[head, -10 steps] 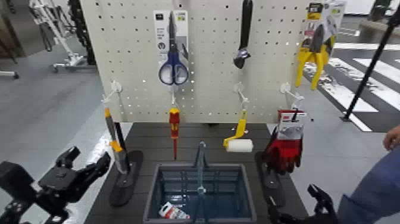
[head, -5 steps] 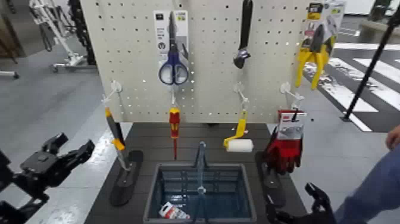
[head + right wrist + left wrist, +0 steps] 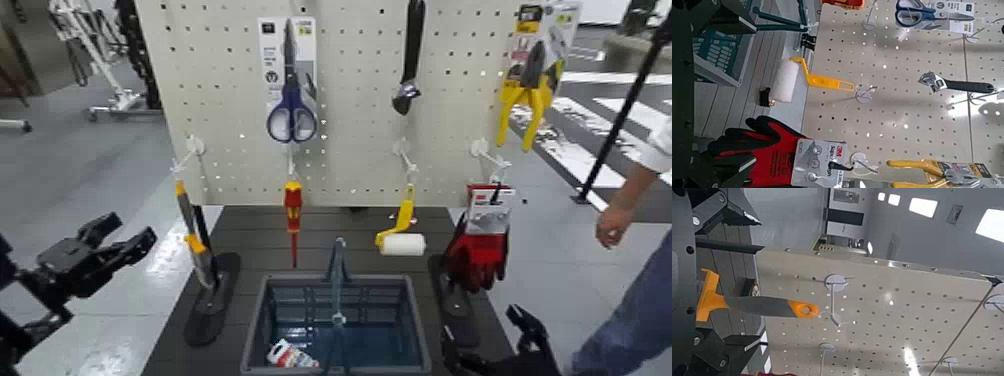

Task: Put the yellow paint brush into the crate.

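Brush grasping is judged to be the step in hand, since the tool is seen hanging upright from a hook at the lower left of the pegboard, orange tip up and bristles down beside a dark foot of the board stand. It is well apart from the crate, which is set on the bench below the middle of the board, with a small packet in its near corner.

To do the step well, the grey shaft is best approached squarely from the left, gripped below the yellow collar, and lifted up off the hook before being carried across; the screwdriver and roller hanging nearby are to be left alone, and the crate's tall handle is to be cleared on the way in.

The left gripper is held left of the bench, near the brush but not touching it. Its jaws are spread and nothing is held between them; in the left wrist view the brush is framed ahead of them. The right gripper is parked low at the bench's right corner; it is spread. A person's hand is seen at the far right.
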Tool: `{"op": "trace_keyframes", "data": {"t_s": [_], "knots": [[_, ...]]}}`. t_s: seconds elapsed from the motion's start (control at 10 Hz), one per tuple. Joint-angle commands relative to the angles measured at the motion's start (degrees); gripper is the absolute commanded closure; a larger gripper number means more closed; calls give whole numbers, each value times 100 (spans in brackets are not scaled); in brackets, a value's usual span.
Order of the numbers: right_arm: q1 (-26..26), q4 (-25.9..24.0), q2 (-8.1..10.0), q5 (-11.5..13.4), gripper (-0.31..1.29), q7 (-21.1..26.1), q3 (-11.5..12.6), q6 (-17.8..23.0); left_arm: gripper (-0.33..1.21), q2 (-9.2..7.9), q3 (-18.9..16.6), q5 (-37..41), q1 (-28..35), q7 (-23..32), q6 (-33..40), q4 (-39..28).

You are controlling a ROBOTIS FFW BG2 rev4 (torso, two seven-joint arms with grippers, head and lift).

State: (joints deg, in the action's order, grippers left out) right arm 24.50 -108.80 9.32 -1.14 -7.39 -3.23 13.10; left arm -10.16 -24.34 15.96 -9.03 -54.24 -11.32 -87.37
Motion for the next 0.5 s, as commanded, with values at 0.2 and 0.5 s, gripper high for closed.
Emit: {"op": "trace_keyframes", "data": {"t_s": [0.2,0.5], "knots": [[-77,60,-9,-9,15,-35,-47,-10,26,-241,263,-32,-477,-474,-213,546],[-112,87,-9,-26,15,-70,-64,-18,30,-372,562,-217,-855,-913,-363,818]]}}
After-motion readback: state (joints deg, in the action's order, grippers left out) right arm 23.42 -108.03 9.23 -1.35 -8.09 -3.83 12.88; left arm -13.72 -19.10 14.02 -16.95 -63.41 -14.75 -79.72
